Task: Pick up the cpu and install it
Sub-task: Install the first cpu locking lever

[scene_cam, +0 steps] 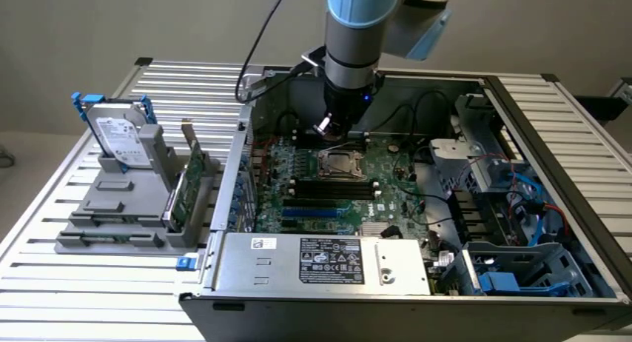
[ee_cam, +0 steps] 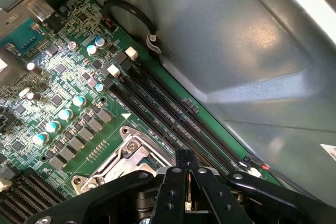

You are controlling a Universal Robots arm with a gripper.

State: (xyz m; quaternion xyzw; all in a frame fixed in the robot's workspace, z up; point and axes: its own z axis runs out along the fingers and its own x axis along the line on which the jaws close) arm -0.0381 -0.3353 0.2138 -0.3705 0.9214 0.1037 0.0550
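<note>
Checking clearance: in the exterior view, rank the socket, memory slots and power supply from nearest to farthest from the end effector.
1. Socket, right by the end effector.
2. Memory slots, just past the socket, toward the camera.
3. Power supply, nearest the camera.

Exterior high over case [scene_cam: 395,316], wrist close, both show socket [scene_cam: 339,164]

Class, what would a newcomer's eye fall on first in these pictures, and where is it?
The robot arm reaches down into the open computer case, its shut gripper close above the metal-framed socket on the green motherboard. At the exterior view's left, a hard drive stands upright in a grey rack.
</note>
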